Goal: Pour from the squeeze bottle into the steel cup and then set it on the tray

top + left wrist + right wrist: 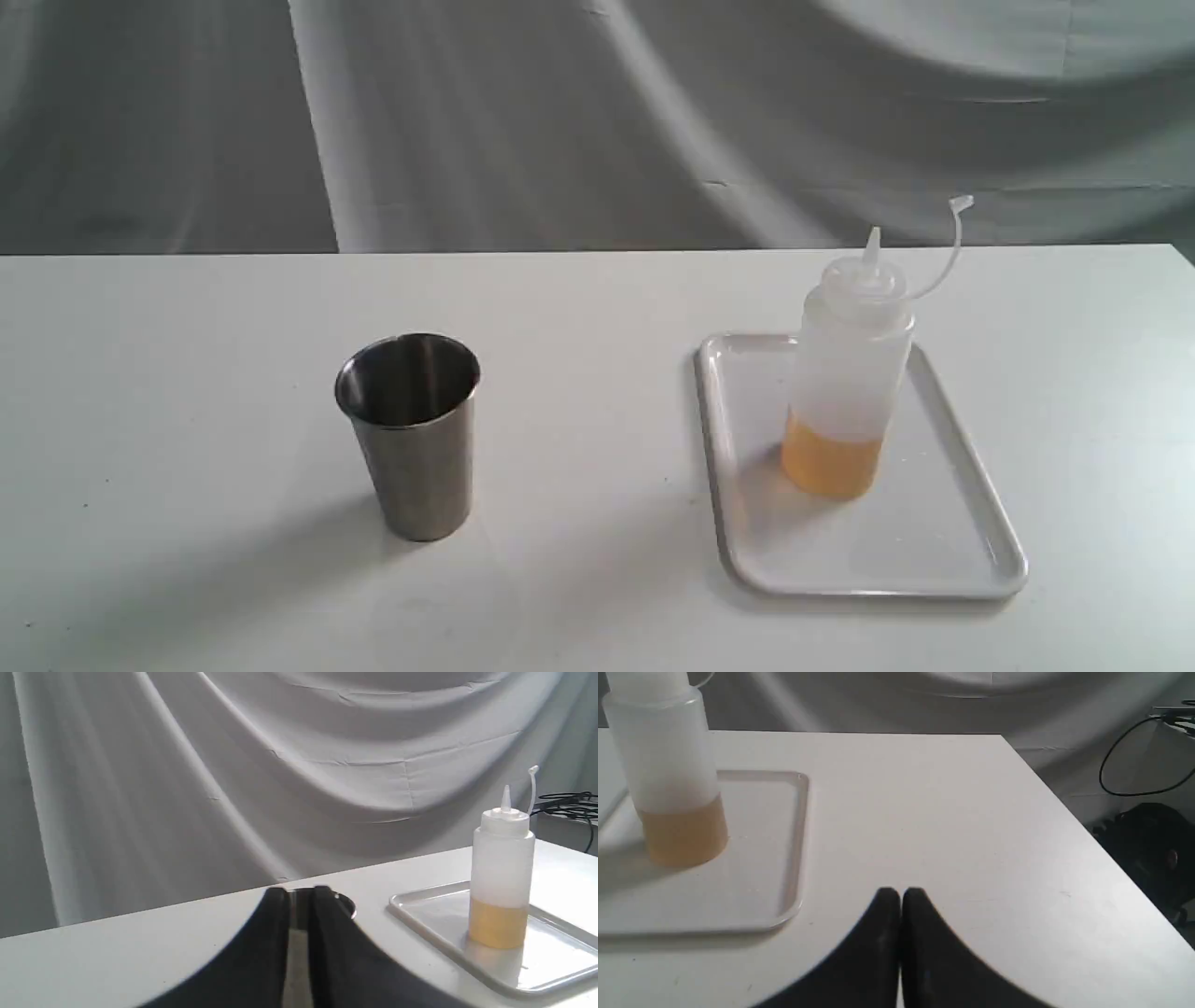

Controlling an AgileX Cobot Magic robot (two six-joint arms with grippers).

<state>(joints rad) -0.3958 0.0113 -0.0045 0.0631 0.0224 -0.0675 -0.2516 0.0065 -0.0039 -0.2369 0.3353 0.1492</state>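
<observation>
The squeeze bottle (845,373) stands upright on the white tray (934,551), amber liquid filling its lower part and the cap strap curling up beside the nozzle. The steel cup (411,434) stands upright on the table, well to the left of the tray. Neither gripper shows in the exterior view. In the left wrist view my left gripper (301,893) is all but shut, with a thin slit and nothing held; the cup's rim (348,907) peeks out behind it, and the bottle (502,872) and tray (420,905) stand off to one side. My right gripper (901,891) is shut and empty, beside the tray (794,835) and bottle (668,765).
A grey cloth backdrop (597,121) hangs behind the white table (187,373). Past the table's right edge lie a black cable (1134,784) and a dark object (1148,854) on the floor. More cables (570,802) sit beyond the far corner.
</observation>
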